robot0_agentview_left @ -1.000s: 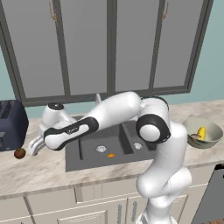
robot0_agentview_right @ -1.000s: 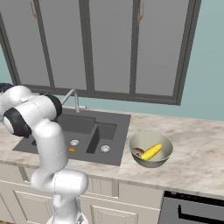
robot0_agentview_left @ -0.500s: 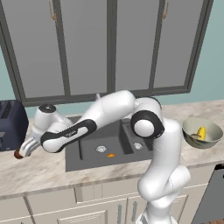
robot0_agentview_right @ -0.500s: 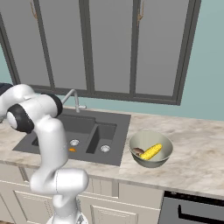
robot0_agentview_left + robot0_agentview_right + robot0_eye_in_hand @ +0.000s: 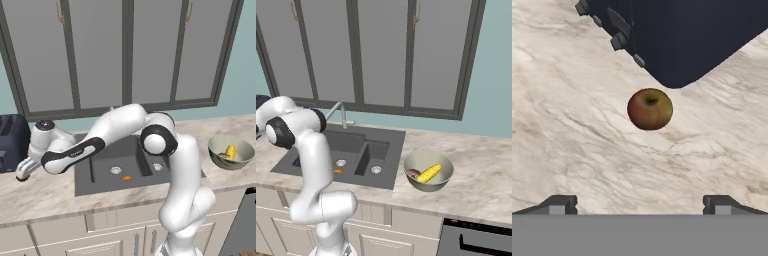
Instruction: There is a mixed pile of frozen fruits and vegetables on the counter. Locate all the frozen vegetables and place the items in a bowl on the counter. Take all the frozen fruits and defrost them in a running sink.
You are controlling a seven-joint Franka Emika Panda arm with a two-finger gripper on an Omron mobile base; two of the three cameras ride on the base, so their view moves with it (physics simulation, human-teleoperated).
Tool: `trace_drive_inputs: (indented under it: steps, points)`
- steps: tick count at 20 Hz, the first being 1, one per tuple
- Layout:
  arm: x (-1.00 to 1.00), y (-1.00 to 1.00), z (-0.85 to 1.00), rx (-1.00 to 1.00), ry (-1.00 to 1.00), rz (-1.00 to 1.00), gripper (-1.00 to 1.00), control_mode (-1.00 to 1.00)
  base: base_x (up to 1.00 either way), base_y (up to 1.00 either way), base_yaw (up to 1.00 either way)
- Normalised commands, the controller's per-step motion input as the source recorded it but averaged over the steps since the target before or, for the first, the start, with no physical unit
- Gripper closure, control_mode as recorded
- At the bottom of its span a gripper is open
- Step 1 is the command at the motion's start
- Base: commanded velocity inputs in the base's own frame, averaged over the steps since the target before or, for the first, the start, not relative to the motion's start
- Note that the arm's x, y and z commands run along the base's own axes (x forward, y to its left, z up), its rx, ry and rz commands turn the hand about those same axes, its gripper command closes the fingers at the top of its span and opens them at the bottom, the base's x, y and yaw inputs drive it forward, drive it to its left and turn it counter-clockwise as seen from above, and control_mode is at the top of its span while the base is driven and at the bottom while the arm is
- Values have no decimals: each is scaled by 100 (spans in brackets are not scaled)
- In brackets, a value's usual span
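Jaws (image 5: 640,202) wide open above the brown fruit (image 5: 650,109); toaster (image 5: 687,35) just beyond could snag a finger, or it rolls.

Arm (image 5: 180,165): glossy white rounded segments, thick tubular links
Joints (image 5: 155,140): white round caps ringed in black
Forearm (image 5: 70,155): long black inset stripe
Finger tips (image 5: 558,204): small, dark grey, blocky

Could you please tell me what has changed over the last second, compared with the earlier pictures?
The arm swung further left along the counter, carrying the open end effector toward the brown fruit beside the toaster. Nothing was grasped or released. The bowl with the corn cob, the orange ball in the sink, and the fruit itself stayed put.
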Motion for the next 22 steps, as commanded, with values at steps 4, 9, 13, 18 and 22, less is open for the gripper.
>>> trace_drive_inputs:
  steps: [4, 9, 13, 18, 22]
  points:
    - [15, 26, -8, -4, 0, -6, -100, -100, 0, 0, 0]
    - [13, 16, -16, -1, -1, -5, -100, -100, 0, 0, 0]
    - [12, 11, -16, 0, 0, -6, -100, -100, 0, 0, 0]
    - [16, 6, -16, 0, 0, -6, -100, -100, 0, 0, 0]
    - [18, 16, -9, -3, 0, -9, -100, -100, 0, 0, 0]
